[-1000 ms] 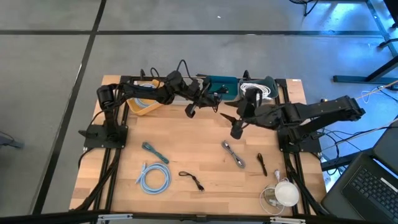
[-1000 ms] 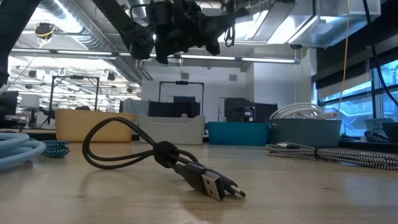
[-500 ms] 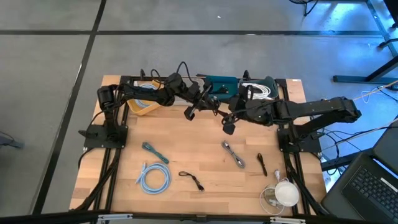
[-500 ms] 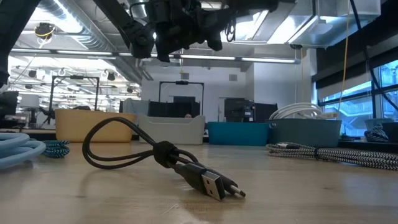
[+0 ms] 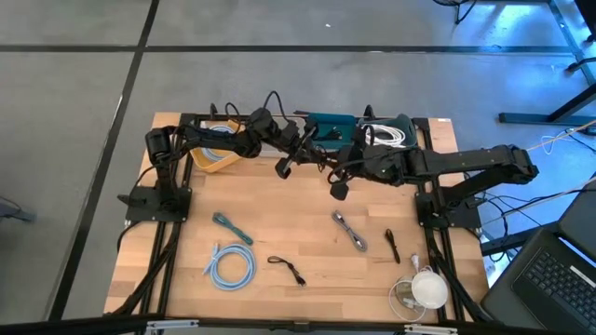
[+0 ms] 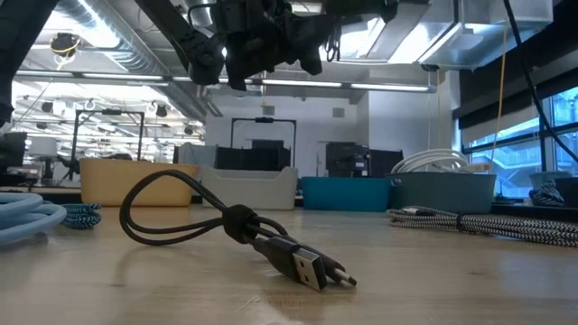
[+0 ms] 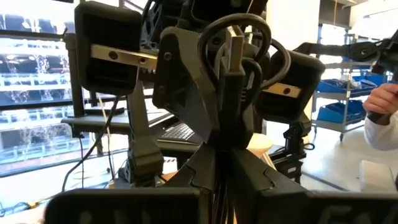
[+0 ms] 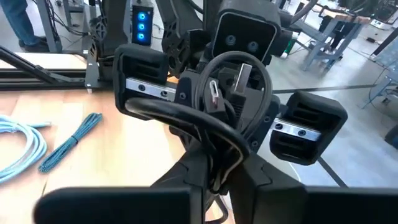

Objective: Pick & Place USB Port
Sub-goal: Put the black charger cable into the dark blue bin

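Note:
A black USB cable [image 8: 239,65], bent into a small loop with silver plugs [image 8: 214,93], hangs in the air above the far middle of the table. My left gripper [image 5: 315,155] comes from the left and my right gripper [image 5: 343,170] from the right. They face each other, and both are shut on the cable. In the low view they show as one dark cluster [image 6: 262,36] high over the table. My left gripper pinches the cable's strands [image 7: 227,130] just below the loop between its two fingers, coming roughly level from the table's left. The loop and a silver plug [image 7: 237,53] stand out beyond its fingertips, clear of the table. My right gripper pinches the same bundle of strands [image 8: 216,167] between its two fingers, coming from the table's right. The loop stands out past its fingertips toward the left gripper. The cable is lifted clear.
On the table lie a blue cable coil [image 5: 230,265], a teal braided cable [image 5: 231,226], a short black cable [image 5: 287,269], a grey braided cable [image 5: 350,231] and a small black one [image 5: 392,246]. Yellow [image 5: 216,160], teal [image 5: 332,124] and grey bins [image 5: 391,135] line the far edge.
My right gripper has moved slightly down and toward the table's left and far edge, to my left gripper, and has shut on the black cable held there. My left gripper has kept still with the cable.

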Action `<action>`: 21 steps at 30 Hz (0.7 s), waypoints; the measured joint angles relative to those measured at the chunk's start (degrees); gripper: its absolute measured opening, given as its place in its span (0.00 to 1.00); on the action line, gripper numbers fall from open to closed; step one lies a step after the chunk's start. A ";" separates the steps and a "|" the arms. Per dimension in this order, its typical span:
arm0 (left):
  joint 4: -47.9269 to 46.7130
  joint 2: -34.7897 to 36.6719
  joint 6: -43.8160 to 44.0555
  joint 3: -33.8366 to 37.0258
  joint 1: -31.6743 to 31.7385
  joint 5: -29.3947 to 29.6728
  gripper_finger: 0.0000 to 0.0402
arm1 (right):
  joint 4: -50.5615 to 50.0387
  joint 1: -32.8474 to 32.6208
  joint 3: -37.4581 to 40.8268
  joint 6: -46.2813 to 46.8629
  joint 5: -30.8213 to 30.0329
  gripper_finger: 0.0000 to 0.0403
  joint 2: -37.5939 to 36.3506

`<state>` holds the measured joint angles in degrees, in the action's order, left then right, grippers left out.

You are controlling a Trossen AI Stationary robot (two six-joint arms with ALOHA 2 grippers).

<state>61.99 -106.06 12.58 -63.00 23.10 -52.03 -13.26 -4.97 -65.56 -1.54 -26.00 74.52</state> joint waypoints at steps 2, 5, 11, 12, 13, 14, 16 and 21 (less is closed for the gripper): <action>-0.56 0.00 0.84 -0.02 0.05 0.30 0.10 | -0.47 0.04 0.00 -0.04 -0.03 0.09 0.00; -2.80 0.00 3.22 -0.02 0.28 1.12 0.20 | -1.98 0.02 0.00 -0.33 -0.81 0.09 -0.07; -11.05 0.14 3.39 -0.04 1.77 0.25 0.43 | -14.81 0.04 -4.56 2.61 -7.09 0.09 -0.19; -13.07 0.45 3.36 -0.03 2.28 -0.41 0.47 | -18.73 0.08 -5.75 3.94 -8.52 0.09 -0.23; -15.09 1.00 3.30 -0.02 2.76 -0.72 0.50 | -23.10 0.14 -6.86 5.23 -9.98 0.09 -0.25; -17.76 1.91 3.01 -0.02 3.37 -1.03 0.53 | -27.34 0.49 -8.00 6.39 -11.37 0.09 -0.19; -24.69 4.36 1.29 -0.02 4.86 -1.55 0.57 | -32.82 1.91 -9.51 8.38 -12.83 0.09 -0.22; -52.23 15.00 -12.63 -0.02 7.10 9.57 0.60 | -37.54 10.07 -9.89 7.90 -7.07 0.09 0.17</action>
<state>9.76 -91.06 -0.05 -63.02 30.20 -42.46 -50.80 5.09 -75.45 6.36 -33.07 74.69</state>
